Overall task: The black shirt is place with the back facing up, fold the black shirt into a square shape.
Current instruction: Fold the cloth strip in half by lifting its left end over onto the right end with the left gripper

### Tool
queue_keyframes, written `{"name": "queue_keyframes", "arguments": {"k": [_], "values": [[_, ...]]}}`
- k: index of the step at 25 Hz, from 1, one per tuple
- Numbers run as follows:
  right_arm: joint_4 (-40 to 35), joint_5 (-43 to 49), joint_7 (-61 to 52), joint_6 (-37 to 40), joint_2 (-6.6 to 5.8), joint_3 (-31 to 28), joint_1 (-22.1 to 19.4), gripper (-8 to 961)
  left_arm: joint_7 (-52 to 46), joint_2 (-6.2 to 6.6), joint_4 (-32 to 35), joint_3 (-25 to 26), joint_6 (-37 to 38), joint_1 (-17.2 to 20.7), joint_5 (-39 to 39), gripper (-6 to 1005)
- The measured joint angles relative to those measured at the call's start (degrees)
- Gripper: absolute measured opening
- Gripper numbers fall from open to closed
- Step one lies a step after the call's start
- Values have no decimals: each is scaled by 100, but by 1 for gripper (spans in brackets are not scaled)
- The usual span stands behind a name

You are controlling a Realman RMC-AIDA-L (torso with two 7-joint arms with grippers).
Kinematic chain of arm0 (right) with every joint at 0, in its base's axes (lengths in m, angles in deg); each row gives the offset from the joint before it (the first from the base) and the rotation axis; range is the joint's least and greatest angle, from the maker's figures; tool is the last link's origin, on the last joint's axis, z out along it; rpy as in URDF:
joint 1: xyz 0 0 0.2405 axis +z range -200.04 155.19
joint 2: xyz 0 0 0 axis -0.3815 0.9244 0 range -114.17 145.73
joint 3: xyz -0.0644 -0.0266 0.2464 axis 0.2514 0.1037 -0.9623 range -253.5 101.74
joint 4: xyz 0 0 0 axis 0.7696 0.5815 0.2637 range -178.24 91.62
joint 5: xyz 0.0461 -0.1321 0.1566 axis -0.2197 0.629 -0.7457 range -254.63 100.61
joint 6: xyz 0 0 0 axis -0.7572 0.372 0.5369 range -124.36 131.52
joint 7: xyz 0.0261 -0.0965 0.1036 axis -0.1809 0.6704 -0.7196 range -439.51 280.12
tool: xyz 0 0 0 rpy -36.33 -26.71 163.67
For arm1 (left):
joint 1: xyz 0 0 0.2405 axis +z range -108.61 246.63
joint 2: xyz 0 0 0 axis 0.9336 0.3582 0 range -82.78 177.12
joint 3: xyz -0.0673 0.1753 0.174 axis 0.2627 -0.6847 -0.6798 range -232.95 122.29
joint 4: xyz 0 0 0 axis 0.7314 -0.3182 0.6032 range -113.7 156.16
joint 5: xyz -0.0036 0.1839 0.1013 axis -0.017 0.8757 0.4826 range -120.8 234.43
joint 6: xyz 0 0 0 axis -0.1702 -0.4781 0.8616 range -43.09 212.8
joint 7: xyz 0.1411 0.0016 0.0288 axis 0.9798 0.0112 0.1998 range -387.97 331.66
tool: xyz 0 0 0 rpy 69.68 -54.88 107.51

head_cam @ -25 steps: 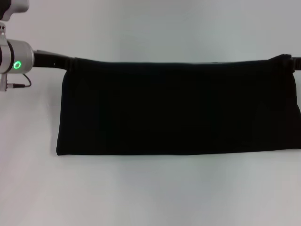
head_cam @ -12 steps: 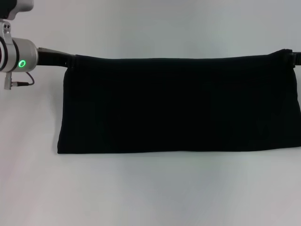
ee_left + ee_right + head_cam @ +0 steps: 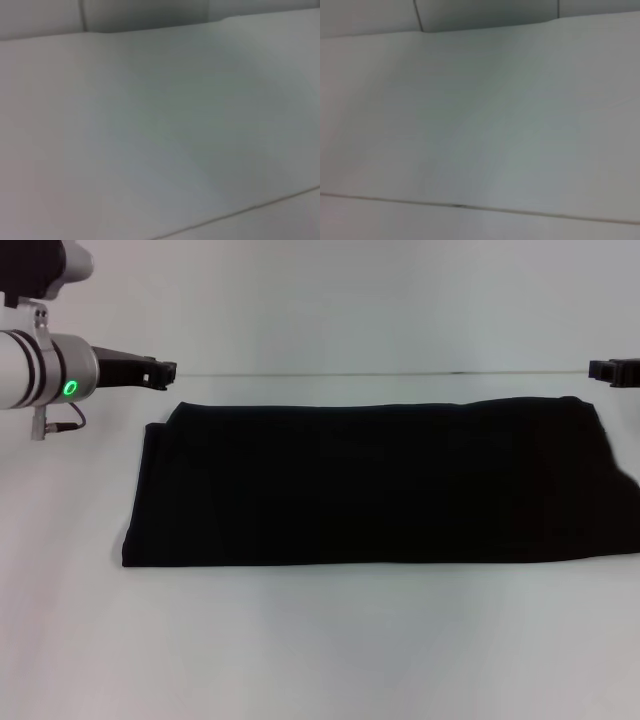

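Observation:
The black shirt [image 3: 370,485] lies flat on the white table [image 3: 320,640] as a wide folded rectangle, its long edges running left to right. My left gripper [image 3: 162,372] hovers just above and behind the shirt's far left corner, open and empty, clear of the fabric. My right gripper [image 3: 605,371] hovers just behind the far right corner, open and empty. Both wrist views show only the white table surface, with no shirt and no fingers.
A seam in the table runs as a thin line [image 3: 400,373] just behind the shirt. The shirt's right end reaches the head view's right border. White tabletop lies in front of the shirt.
Both grippers held the shirt's far edge raised; they have let go. The edge has dropped flat on the table, and both grippers have moved slightly inward, clear of the corners.

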Motion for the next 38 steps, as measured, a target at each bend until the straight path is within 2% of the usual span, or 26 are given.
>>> {"name": "queue_keyframes", "arguments": {"k": [5, 7, 9, 12, 14, 17, 20, 22, 26, 29, 34, 38], "values": [[-174, -2, -28, -99, -1, 4, -12, 308, -44, -134, 3, 25, -540, 27, -4, 286], [-266, -1, -53, 90, -24, -4, -23, 370, -167, -138, 67, 29, -442, 51, -8, 328], [-394, -16, -115, 468, -60, -49, -51, 433, -369, -140, 273, 14, -41, 122, -8, 369], [-634, -279, -197, 1450, -111, -91, -194, 526, -655, -163, 946, 10, 1306, 331, -120, 432], [-723, -605, -172, 2124, -132, -91, -325, 566, -705, -167, 1388, 9, 2459, 507, -412, 474], [-861, -1046, -59, 2909, -125, -55, -559, 626, -707, -72, 1731, 35, 3990, 767, -1019, 716], [-890, -1224, 144, 3228, -47, -41, -701, 645, -759, 90, 1725, 112, 4860, 1029, -1611, 827], [-858, -1239, 281, 3309, 34, -3, -743, 658, -882, 121, 1700, 221, 5131, 1159, -1772, 901], [-871, -1227, 417, 3322, 155, 260, -730, 683, -1223, 107, 1743, 316, 5545, 1402, -1753, 903], [-881, -1228, 423, 3293, 194, 452, -659, 710, -1691, 116, 1767, 355, 5768, 1516, -1565, 904], [-873, -1236, 453, 3281, 265, 597, -555, 778, -2553, 149, 1743, 446, 5789, 1609, -1099, 904], [-878, -1238, 454, 3225, 281, 722, -474, 778, -3390, 181, 1624, 568, 5745, 1576, -688, 903]]}}
